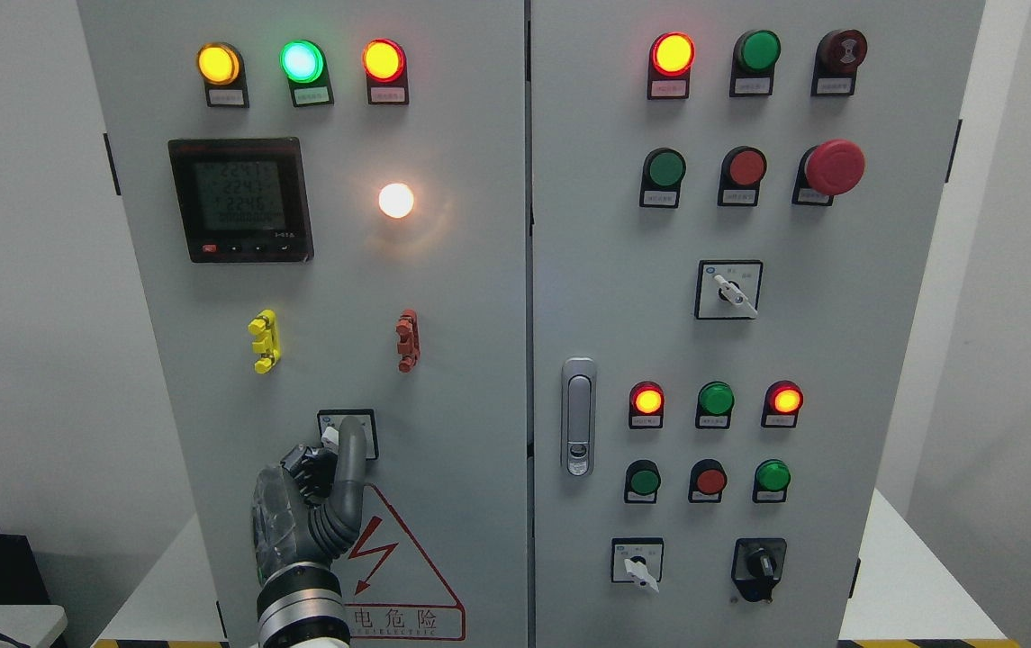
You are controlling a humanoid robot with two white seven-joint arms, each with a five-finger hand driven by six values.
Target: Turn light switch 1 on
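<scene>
On the grey metal cabinet's left door [164,360], the black square meter [239,200] shows faint digits near 224. Below, the left hand [312,490] rises from the bottom edge, its fingers curled around the knob of light switch 1 [347,434], a small square plate above the red triangular warning sign [402,576] reading "电危险". The round white lamp [396,200] glows. Rightwards, past the silver door handle [578,416], the right door [884,360] carries round pushbuttons and rotary switches.
</scene>
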